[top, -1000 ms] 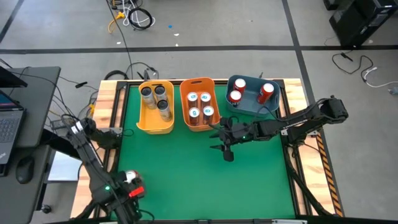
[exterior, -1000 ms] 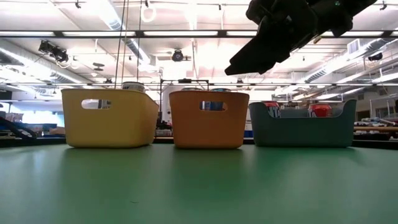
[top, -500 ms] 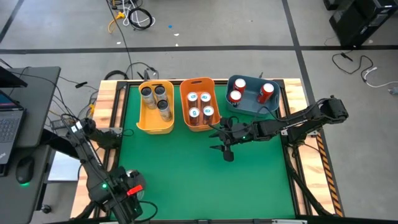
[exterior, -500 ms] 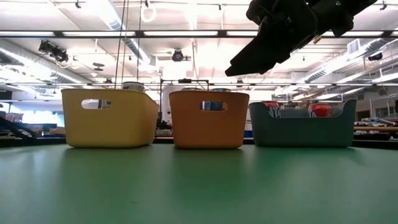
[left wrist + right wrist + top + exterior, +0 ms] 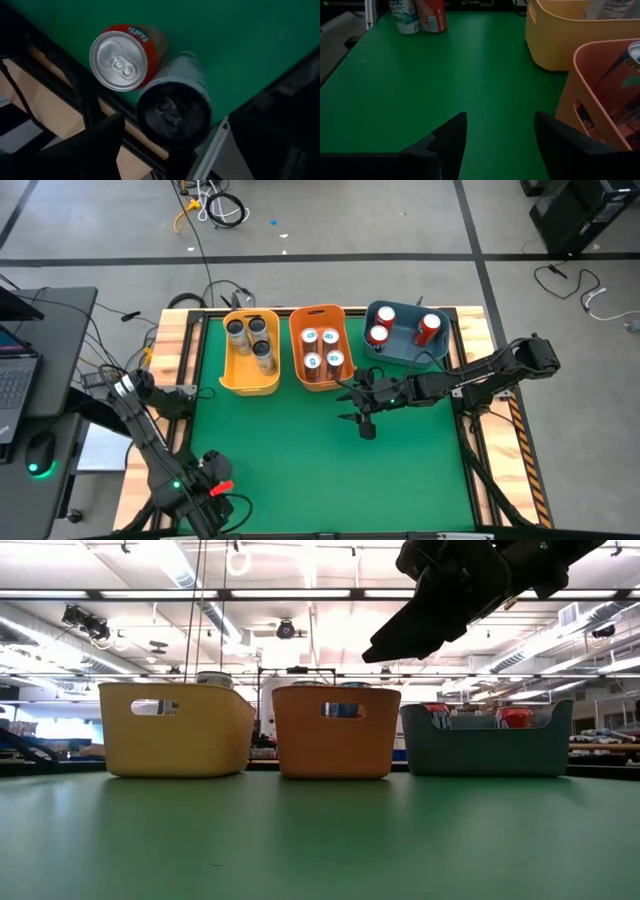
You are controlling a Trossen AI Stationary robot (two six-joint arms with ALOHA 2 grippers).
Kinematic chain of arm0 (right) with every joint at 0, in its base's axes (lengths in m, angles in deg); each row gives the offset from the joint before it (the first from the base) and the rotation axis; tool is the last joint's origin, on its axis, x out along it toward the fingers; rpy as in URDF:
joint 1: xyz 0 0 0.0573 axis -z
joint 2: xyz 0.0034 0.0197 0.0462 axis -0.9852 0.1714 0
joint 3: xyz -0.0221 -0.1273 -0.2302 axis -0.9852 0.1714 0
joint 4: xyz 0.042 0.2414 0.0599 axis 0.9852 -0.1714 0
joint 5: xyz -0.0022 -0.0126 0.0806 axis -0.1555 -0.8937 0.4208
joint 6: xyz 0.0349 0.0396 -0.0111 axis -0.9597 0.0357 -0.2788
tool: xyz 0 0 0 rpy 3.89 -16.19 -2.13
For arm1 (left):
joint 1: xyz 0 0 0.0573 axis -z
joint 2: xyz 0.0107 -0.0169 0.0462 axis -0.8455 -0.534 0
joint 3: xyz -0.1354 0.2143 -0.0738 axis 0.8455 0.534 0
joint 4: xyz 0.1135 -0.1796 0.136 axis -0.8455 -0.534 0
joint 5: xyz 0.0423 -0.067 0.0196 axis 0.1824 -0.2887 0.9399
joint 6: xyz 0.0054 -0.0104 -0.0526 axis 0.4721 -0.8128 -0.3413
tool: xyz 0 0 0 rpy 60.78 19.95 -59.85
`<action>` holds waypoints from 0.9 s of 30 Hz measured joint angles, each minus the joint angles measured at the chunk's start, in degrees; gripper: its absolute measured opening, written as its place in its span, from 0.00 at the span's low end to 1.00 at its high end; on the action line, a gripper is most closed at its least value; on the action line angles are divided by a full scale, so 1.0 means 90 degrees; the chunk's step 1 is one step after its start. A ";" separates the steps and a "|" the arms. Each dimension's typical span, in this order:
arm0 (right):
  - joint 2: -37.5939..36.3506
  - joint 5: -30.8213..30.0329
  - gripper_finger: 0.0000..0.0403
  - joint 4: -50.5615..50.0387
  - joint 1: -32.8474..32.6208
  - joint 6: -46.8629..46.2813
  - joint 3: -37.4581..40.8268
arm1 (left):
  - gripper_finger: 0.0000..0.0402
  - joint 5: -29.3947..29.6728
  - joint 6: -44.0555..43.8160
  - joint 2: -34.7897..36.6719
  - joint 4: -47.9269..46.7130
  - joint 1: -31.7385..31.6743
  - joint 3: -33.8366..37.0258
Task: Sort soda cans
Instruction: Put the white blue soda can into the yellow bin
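Left wrist view: cylindrical red can (image 5: 122, 57)

Green table (image 5: 300, 450), yellow bin (image 5: 250, 375), orange bin (image 5: 318, 380), blue bin (image 5: 405, 352), red cans (image 5: 428, 328), dark pincer (image 5: 500, 142).

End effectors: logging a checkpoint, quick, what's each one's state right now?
Left end effector: open; nothing held, above two cans at the near-left corner.
Right end effector: open, empty, mid-table.

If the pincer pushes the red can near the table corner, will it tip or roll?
The red can stands upright, so it would probably slide or tip first. Its round, smooth-looking body may roll once down. The grey can seems to touch it, so both might move.
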 joint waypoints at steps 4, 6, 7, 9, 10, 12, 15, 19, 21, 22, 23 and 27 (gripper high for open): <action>0.0000 0.0000 0.55 0.0000 0.0000 -0.0020 0.0000 | 0.93 -0.0138 0.0026 0.0000 0.0011 0.0032 0.0204; 0.0000 0.0002 0.55 0.0000 0.0000 -0.0028 0.0000 | 0.94 -0.0153 0.0029 0.0000 0.0060 0.0053 0.0292; 0.0000 0.0001 0.55 0.0000 0.0000 -0.0029 0.0000 | 0.94 -0.0153 0.0029 0.0000 0.0112 0.0058 0.0338; 0.0000 0.0002 0.55 -0.0001 0.0000 -0.0036 0.0000 | 0.94 -0.0151 0.0029 0.0000 0.0270 0.0066 0.0439; 0.0000 0.0002 0.55 -0.0005 0.0000 -0.0036 0.0000 | 0.94 -0.0154 0.0029 0.0000 0.0331 0.0064 0.0481; 0.0000 0.0002 0.55 -0.0049 0.0000 -0.0038 0.0000 | 0.94 -0.0161 0.0030 0.0000 0.0458 0.0063 0.0569; 0.0000 0.0002 0.55 -0.0101 0.0000 -0.0041 0.0000 | 0.94 -0.0181 0.0031 -0.0002 0.0682 0.0058 0.0704; 0.0000 0.0002 0.55 -0.0110 0.0000 -0.0041 0.0000 | 0.94 -0.0197 0.0130 -0.0002 0.0855 0.0053 0.0733; 0.0000 0.0002 0.55 -0.0106 0.0000 -0.0041 0.0000 | 0.94 -0.0163 0.0169 -0.0002 0.0915 0.0053 0.0733; 0.0000 0.0002 0.55 -0.0109 0.0000 -0.0041 0.0000 | 0.94 -0.0151 0.0169 -0.0005 0.0937 0.0053 0.0733; 0.0000 0.0002 0.55 -0.0107 0.0000 -0.0041 0.0000 | 0.94 -0.0151 0.0170 -0.0005 0.0941 0.0053 0.0733; 0.0000 0.0005 0.55 -0.0107 0.0000 -0.0041 0.0000 | 0.94 -0.0143 0.0169 -0.0006 0.0937 0.0053 0.0733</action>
